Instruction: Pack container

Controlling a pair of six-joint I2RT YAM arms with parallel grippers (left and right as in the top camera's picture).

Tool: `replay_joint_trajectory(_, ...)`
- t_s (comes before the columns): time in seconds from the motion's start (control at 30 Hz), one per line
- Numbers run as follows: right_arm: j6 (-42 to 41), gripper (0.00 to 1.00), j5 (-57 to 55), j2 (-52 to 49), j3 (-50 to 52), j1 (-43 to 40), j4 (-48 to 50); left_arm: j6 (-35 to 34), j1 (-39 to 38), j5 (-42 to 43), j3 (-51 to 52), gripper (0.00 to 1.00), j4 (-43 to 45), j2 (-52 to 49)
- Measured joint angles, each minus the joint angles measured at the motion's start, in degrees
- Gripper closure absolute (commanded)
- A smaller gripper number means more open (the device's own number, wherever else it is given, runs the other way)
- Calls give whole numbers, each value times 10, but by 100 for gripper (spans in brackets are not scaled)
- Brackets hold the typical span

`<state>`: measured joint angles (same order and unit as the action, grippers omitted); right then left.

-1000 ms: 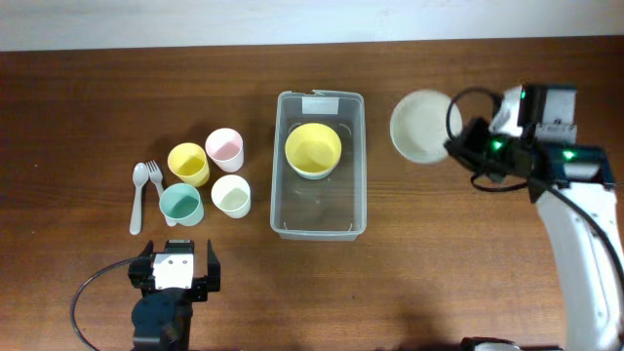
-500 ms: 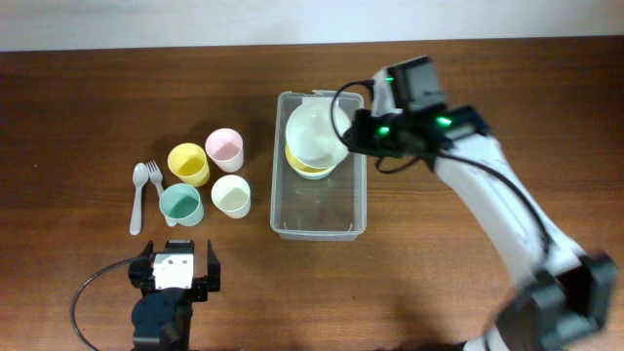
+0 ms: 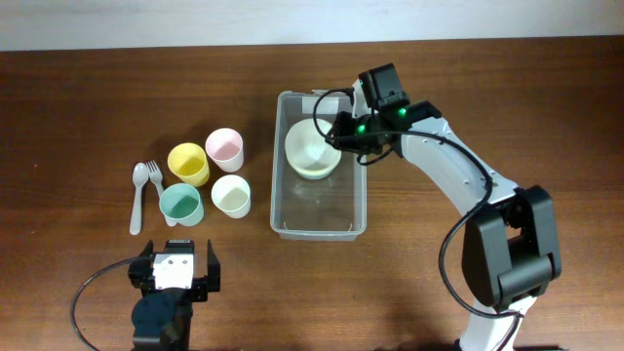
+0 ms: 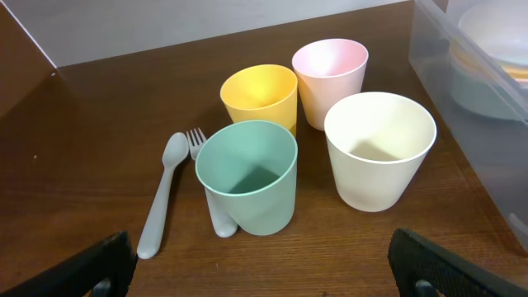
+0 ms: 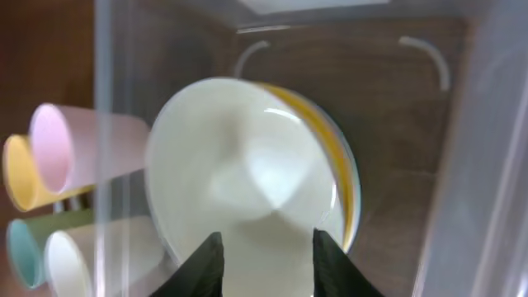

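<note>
White bowl (image 3: 310,148) newly nested in yellow bowl (image 5: 343,181) at labelled end of container (image 3: 277,180), other half free, right hand (image 5: 266,260) grip unclear, left hand (image 4: 264,272) open.

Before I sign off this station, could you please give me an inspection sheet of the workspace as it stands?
Surface: dark wooden table.
Job's things: clear container mid-table; inside it a white bowl nested in a yellow bowl.
Clutter: yellow cup, pink cup, green cup, cream cup, spoon and fork grouped left of the container.
Grippers: left gripper open, holding nothing; right gripper at the white bowl, fingers partly apart, grip unclear.
Cables: black cable looped by the left arm; second black cable along the right arm.
Surroundings: pale wall beyond the table's far edge.
</note>
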<state>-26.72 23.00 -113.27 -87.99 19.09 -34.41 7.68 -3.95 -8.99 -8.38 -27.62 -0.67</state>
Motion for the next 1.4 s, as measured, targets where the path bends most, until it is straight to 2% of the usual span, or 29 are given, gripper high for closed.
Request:
replay_joint_trajectory(0.23,12,67,8,49,-73,-18,-132,0,0,0,0,0,0,0)
replay_joint_trajectory(0.37,17,57,-26,120,-126,-60,-236,0,0,0,0,0,0,0)
replay_joint_trajectory(0.5,21,44,-61,185,-142,-134,-299,0,0,0,0,0,0,0)
replay_joint_trajectory(0.57,20,34,-73,207,-143,-183,-325,0,0,0,0,0,0,0)
replay_joint_trajectory(0.63,22,16,-82,216,-143,-224,-343,0,0,0,0,0,0,0)
replay_joint_trajectory(0.7,24,11,-87,216,-143,-266,-358,0,0,0,0,0,0,0)
replay_joint_trajectory(0.8,25,8,-91,216,-142,-312,-383,0,0,-1,0,0,0,0)
replay_joint_trajectory(0.83,25,1,-92,216,-142,-322,-389,1,0,-3,0,0,0,0)
replay_joint_trajectory(1.13,25,1,-96,216,-142,-351,-400,2,0,8,0,0,10,0)
replay_joint_trajectory(1.4,25,1,-97,216,-142,-351,-400,1,0,100,0,0,127,0)
